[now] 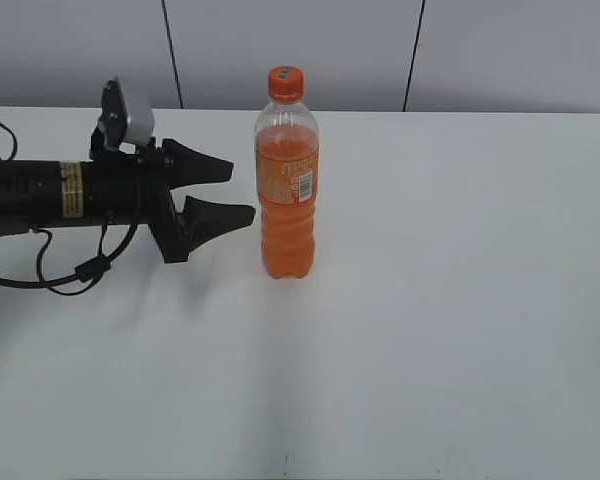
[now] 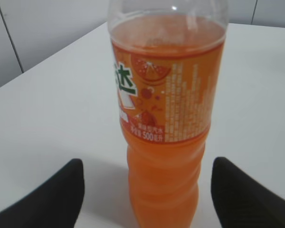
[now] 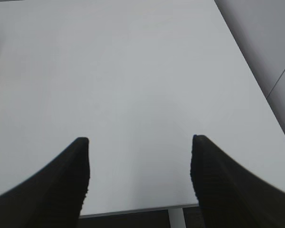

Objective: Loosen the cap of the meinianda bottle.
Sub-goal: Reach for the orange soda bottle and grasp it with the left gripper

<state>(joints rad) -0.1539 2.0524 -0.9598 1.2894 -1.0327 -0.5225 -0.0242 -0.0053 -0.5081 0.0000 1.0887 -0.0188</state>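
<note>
The meinianda bottle (image 1: 287,190) stands upright on the white table, full of orange soda, with an orange label and barcode patch. Its small orange cap (image 1: 286,83) sits on top. My left gripper (image 1: 238,192) is open, lying level just left of the bottle, its fingertips short of the bottle's waist. In the left wrist view the bottle (image 2: 167,118) fills the middle, between and beyond the two open black fingers (image 2: 147,185); the cap is out of that view. My right gripper (image 3: 140,161) is open and empty over bare table; it does not show in the exterior view.
The white table (image 1: 460,300) stretches right and forward of the bottle. A grey panelled wall (image 1: 300,50) runs behind it. The right wrist view shows the table's edge (image 3: 133,210) near the fingers. The left arm's black cable (image 1: 60,275) loops on the table at left.
</note>
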